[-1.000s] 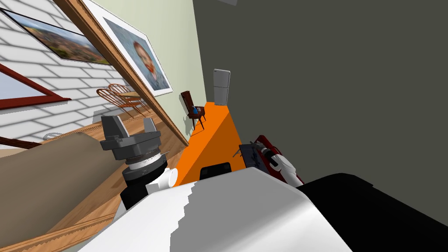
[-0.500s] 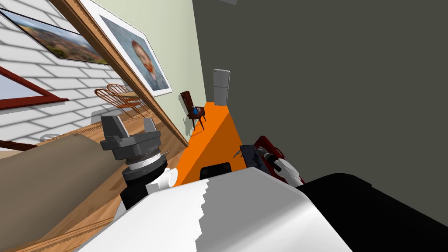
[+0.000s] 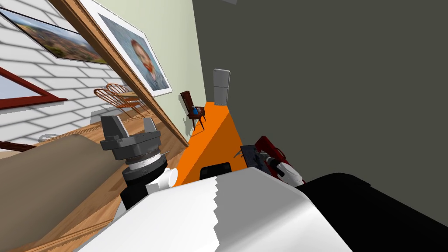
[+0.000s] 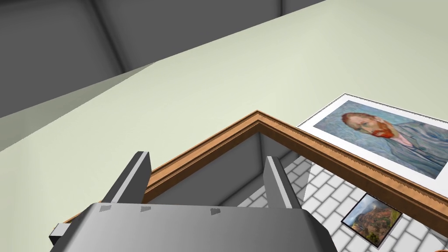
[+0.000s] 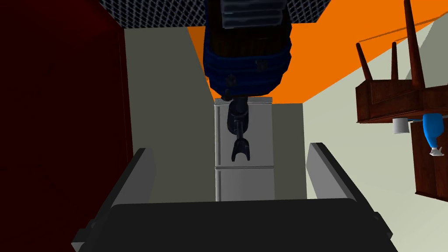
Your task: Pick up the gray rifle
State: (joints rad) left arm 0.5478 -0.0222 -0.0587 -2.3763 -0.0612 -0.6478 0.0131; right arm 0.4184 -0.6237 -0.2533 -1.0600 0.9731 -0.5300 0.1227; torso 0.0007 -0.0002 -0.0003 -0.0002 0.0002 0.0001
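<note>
I'm judging the pick-up as not yet made: nothing is being held, and the whole grasp and lift are waiting to be done.

The right gripper is doing the work. Its two fingers are standing wide apart with nothing pressed between them. The rifle is showing as a dark, blue-black shape rather than plain grey. It is lying straight ahead of the open jaws, its bulky ribbed body farther off and a slim stem with a forked tip pointing back toward the gripper. That tip is sitting in line with the gap between the fingers, but I cannot tell whether it is already between the blades or just beyond them. A dark red surface is running close alongside the rifle, and an orange surface is spreading out beyond it. A white refrigerator and a wooden chair are standing well apart in the background.

The left gripper is being held raised at my left side, its fingers also spread and empty, taking no part.

What is remaining, as I read it: bringing the open fingers around a graspable part of the rifle, clamping, then lifting it off without scraping the red surface beside it.
</note>
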